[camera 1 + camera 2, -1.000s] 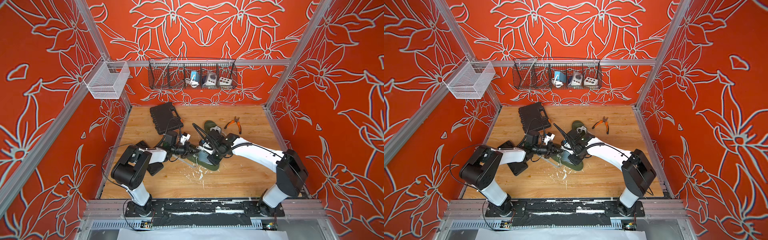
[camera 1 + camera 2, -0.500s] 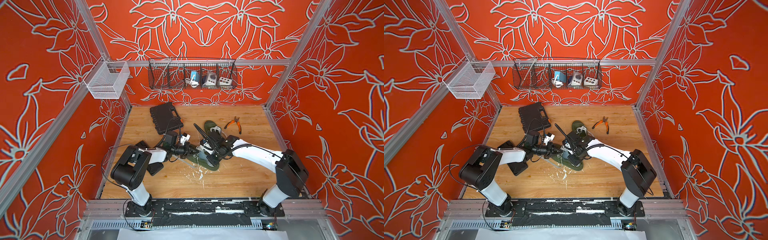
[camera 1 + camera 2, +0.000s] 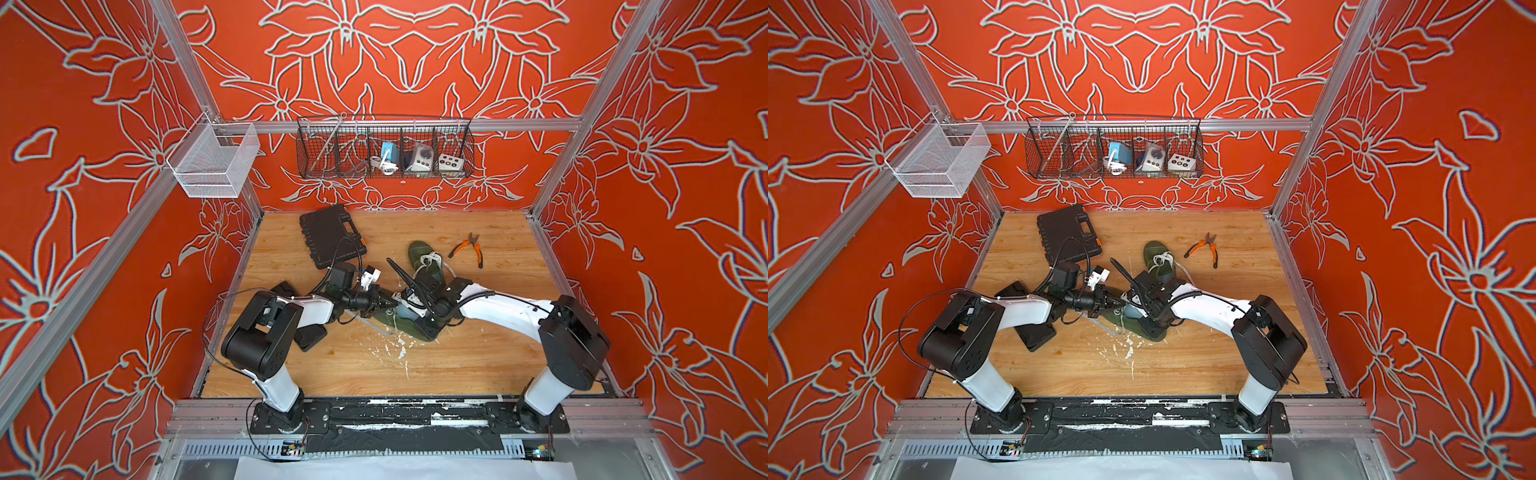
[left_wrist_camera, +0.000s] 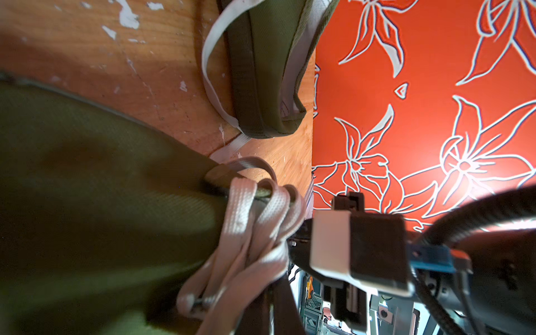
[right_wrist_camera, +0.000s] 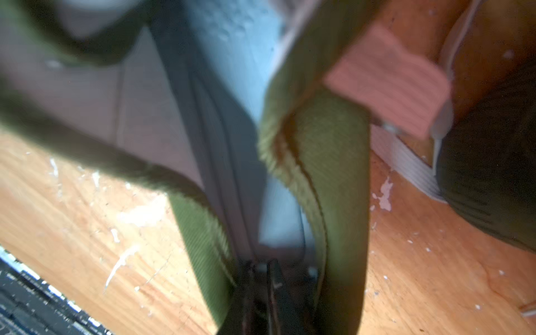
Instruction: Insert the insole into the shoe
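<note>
An olive green shoe lies mid-table, and a light blue-grey insole lies inside its opening. My left gripper is shut at the shoe's lace end, with the pale laces bunched at its tips. My right gripper reaches down into the heel end, between the shoe's green walls. Its dark fingers are blurred and close together against the insole's end. How they stand is unclear.
A second olive shoe lies just behind. Orange-handled pliers lie at the back right and a black tool case at the back left. Black pads lie under my left arm. A wire basket hangs on the back wall.
My right wrist has shifted slightly over the shoe's heel. The left arm and the shoe have stayed where they were.
</note>
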Controlling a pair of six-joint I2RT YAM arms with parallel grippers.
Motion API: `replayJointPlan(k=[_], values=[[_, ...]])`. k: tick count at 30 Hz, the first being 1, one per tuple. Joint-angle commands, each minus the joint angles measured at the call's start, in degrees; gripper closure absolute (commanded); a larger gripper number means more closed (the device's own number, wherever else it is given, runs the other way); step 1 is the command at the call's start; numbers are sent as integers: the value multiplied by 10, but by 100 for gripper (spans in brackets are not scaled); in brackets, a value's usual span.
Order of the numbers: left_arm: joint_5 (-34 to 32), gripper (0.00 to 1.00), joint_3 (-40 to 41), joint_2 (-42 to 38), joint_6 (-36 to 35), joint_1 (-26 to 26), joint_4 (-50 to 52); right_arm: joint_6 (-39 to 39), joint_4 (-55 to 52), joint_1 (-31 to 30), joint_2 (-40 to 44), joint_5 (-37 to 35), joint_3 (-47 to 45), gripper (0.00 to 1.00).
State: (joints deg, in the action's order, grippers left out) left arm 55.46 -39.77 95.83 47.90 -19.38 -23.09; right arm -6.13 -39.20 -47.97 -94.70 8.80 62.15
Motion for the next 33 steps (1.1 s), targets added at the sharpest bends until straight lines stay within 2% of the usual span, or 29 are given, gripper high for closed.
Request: replayJointPlan(k=[1, 5, 8, 13, 20, 22, 25, 29, 33], values=[[9, 100, -15, -12, -9, 3, 6, -2, 28, -5, 12, 15, -20, 85], [8, 100, -15, -11, -12, 3, 12, 3, 19, -5, -37, 1, -8, 87], [4, 100, -15, -12, -18, 3, 19, 8, 5, -6, -5, -18, 3, 86], [3, 100, -15, -10, -16, 3, 16, 13, -1, -6, 40, -49, 9, 76], [1, 100, -13, -15, -18, 3, 22, 12, 26, -5, -46, -37, 26, 74], [1, 94, -17, -18, -20, 3, 27, 14, 1, -6, -47, -41, 44, 74], [3, 86, -30, -29, -24, 3, 43, 19, -44, -10, 0, -56, 66, 72], [-4, 77, -50, -47, -30, 4, 72, 15, -80, -10, 49, -81, 74, 60], [-29, 70, -70, -62, -63, 5, 133, 24, -88, -10, 40, -110, 79, 53]])
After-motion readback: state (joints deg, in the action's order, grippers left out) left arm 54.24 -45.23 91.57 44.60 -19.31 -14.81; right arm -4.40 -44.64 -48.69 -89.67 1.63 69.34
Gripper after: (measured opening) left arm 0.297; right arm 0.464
